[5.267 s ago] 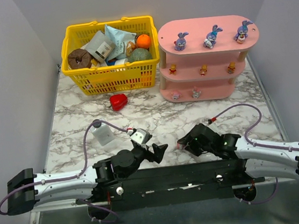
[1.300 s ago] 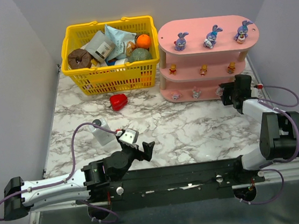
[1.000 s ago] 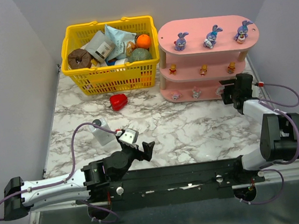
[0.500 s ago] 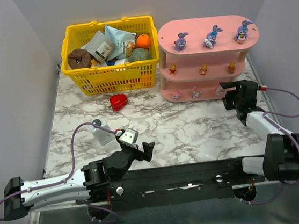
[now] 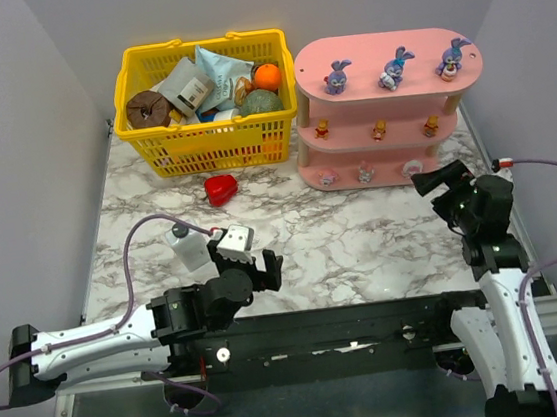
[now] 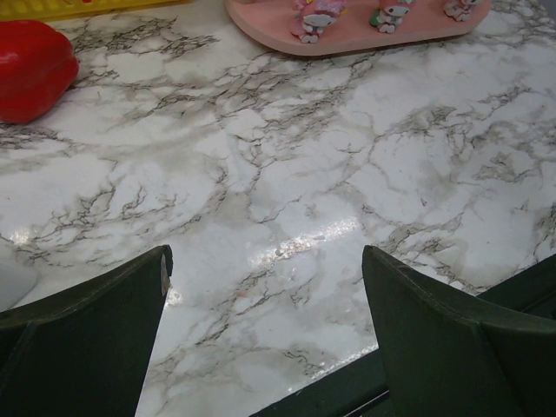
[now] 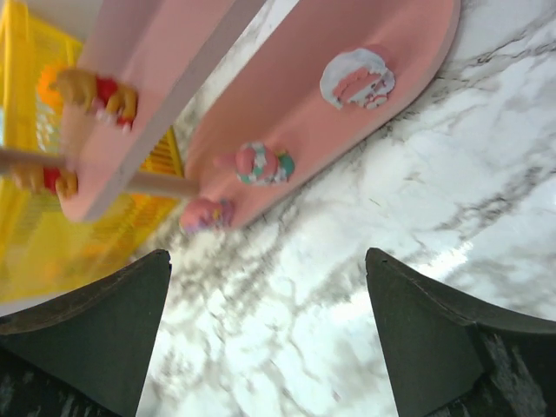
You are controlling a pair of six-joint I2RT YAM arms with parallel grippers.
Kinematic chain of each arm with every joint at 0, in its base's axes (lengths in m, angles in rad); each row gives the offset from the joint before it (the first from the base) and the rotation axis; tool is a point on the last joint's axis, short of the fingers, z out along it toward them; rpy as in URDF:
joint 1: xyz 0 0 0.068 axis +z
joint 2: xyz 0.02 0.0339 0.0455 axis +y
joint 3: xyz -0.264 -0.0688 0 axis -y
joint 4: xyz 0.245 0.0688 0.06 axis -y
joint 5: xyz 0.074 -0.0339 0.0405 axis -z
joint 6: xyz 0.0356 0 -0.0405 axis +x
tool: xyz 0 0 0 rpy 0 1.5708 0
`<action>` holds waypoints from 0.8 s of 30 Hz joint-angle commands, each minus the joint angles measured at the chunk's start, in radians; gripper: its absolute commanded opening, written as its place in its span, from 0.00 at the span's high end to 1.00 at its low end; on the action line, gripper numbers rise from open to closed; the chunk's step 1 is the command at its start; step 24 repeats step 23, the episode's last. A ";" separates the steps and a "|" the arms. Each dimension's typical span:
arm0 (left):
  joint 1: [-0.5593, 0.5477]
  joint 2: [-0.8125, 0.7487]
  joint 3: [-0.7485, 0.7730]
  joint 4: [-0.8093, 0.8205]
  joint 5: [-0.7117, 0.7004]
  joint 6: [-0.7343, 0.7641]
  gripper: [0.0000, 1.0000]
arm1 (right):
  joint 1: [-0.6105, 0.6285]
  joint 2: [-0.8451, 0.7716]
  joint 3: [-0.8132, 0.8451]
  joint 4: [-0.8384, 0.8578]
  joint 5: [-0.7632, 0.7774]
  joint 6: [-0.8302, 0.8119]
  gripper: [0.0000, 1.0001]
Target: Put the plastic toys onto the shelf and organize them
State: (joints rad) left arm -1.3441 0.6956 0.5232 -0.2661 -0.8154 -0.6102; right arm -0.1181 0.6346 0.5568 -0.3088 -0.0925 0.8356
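Note:
The pink shelf (image 5: 381, 52) stands at the back right. Three purple-blue bunnies (image 5: 396, 68) line its top board. Three orange toys (image 5: 379, 131) sit on the middle board, and three pink-white toys (image 5: 364, 171) on the bottom board. My right gripper (image 5: 437, 188) hangs open just right of and in front of the shelf, holding nothing. In the right wrist view the pink-white toys (image 7: 356, 78) lie beyond my open right gripper (image 7: 268, 256). Near the table's front, my left gripper (image 5: 265, 265) is open and empty over bare marble (image 6: 278, 174).
A yellow basket (image 5: 150, 143) full of groceries stands at the back left. A red heart-shaped object (image 5: 221, 188) lies in front of it. A white bottle (image 5: 190, 247) stands just behind my left arm. Grey walls close in both sides.
My right gripper has opened fully and drawn back from the shelf's right end, leaving the third pink-white toy on the bottom board. The left arm has shifted slightly left.

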 commanded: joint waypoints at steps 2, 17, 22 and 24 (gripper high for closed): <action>-0.004 -0.041 0.060 -0.136 -0.038 -0.097 0.01 | -0.005 -0.151 0.147 -0.374 -0.044 -0.303 0.00; -0.004 -0.151 0.118 -0.211 -0.065 -0.085 0.01 | -0.003 -0.282 0.325 -0.687 -0.058 -0.334 0.00; -0.006 -0.142 0.132 -0.248 -0.108 -0.128 0.01 | -0.005 -0.279 0.316 -0.693 -0.070 -0.339 0.00; -0.006 -0.143 0.136 -0.252 -0.113 -0.129 0.01 | -0.003 -0.280 0.315 -0.691 -0.076 -0.339 0.00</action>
